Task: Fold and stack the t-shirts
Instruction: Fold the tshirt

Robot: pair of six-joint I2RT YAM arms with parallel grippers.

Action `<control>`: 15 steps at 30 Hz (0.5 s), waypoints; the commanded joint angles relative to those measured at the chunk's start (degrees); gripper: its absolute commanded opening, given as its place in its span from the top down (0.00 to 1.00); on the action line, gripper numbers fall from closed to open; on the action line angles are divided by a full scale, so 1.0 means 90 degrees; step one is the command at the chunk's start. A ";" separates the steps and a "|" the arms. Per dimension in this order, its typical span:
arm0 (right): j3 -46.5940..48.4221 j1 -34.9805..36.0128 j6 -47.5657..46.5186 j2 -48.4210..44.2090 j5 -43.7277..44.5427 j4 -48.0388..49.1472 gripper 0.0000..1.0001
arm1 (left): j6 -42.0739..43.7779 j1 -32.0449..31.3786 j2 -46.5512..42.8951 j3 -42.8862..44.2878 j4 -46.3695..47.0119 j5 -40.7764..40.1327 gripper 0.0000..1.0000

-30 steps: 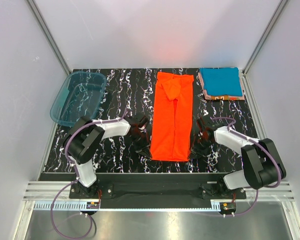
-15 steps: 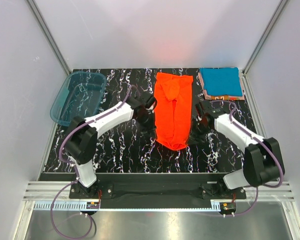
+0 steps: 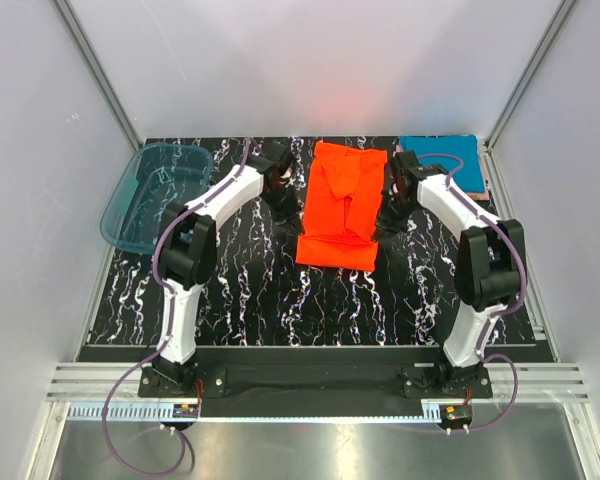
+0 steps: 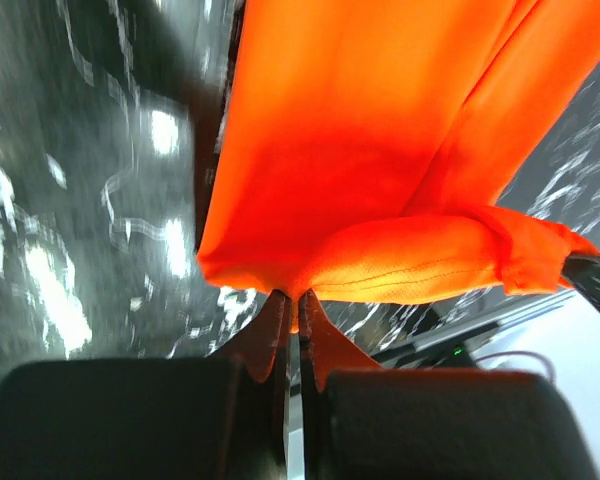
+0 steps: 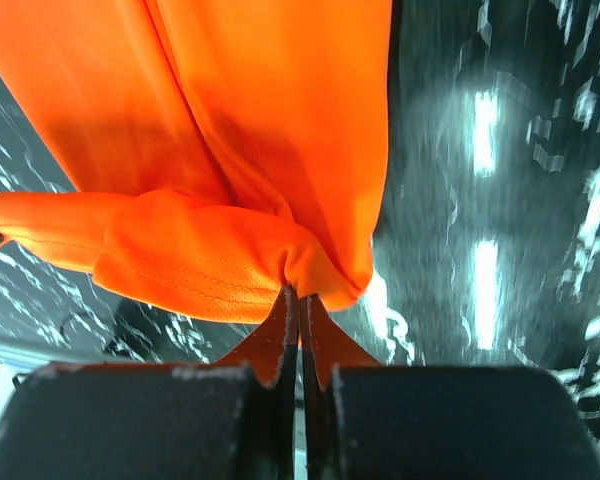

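Observation:
The orange-red t-shirt (image 3: 342,205) lies folded over itself at the middle of the black marbled table (image 3: 240,290). My left gripper (image 3: 283,183) is shut on the shirt's hem at its left side. In the left wrist view the cloth (image 4: 380,180) bunches right at the tips of that gripper (image 4: 297,303). My right gripper (image 3: 392,196) is shut on the same hem at the right side, and the right wrist view shows the hem (image 5: 220,250) pinched at the gripper (image 5: 301,297). A teal blue folded t-shirt (image 3: 442,162) tops a stack at the back right, largely behind the right arm.
A translucent teal plastic tub (image 3: 155,195) stands at the back left corner of the table. White walls with metal frame rails close in the table on three sides. Both arms stretch far out from their bases at the near edge.
Both grippers carried the shirt's near hem away from the near edge toward the back, folding the long strip in half over itself. Both arms have stretched out to the far side.

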 commanded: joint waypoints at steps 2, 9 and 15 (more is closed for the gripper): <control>0.0988 -0.0178 -0.0309 0.0581 0.0182 -0.0420 1.00 | 0.0192 0.0188 0.0253 0.0889 0.0134 0.0559 1.00; 0.1946 -0.0374 -0.0397 0.1286 0.0104 -0.0742 1.00 | -0.0081 0.0364 0.0703 0.1456 0.0865 0.1077 0.99; 0.2503 -0.0510 -0.0504 0.1705 0.0006 -0.0820 1.00 | -0.0335 0.0412 0.0889 0.1662 0.1607 0.1273 0.97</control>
